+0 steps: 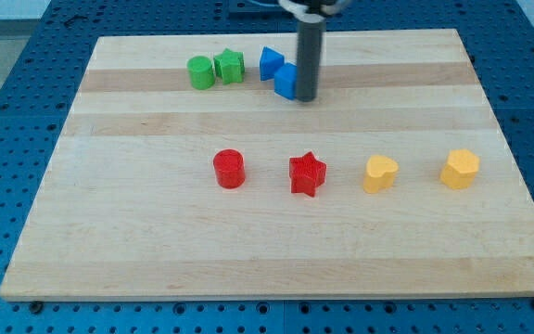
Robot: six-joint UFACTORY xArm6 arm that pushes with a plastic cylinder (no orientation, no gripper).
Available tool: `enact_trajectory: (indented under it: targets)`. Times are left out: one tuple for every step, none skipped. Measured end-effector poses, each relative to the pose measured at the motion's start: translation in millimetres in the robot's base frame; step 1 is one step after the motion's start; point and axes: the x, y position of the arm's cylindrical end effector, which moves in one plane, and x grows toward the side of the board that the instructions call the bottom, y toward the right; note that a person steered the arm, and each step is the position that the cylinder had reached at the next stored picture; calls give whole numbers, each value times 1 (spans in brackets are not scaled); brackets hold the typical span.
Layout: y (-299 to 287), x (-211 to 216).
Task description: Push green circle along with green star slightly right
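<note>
The tip (306, 97), a bare rod holding nothing, is sitting beside a blue block (286, 81), to the view's right of the touching green circle (200, 72) and green star (229, 67).

Pale, smooth-grained wooden board (156, 241); matt plastic-looking green circle (200, 72).

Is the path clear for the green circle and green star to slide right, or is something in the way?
Not clear. The green circle touches the green star on its right. Just right of the star sit two blue blocks, and my tip rests beside the lower blue block's right side.
</note>
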Motion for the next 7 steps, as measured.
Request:
enact_trajectory:
  targets:
    - [-10, -10]
    - [-31, -3]
    - [-56, 9]
    - [-111, 31]
    - [-135, 0]
    - [-158, -24]
    - [-190, -24]
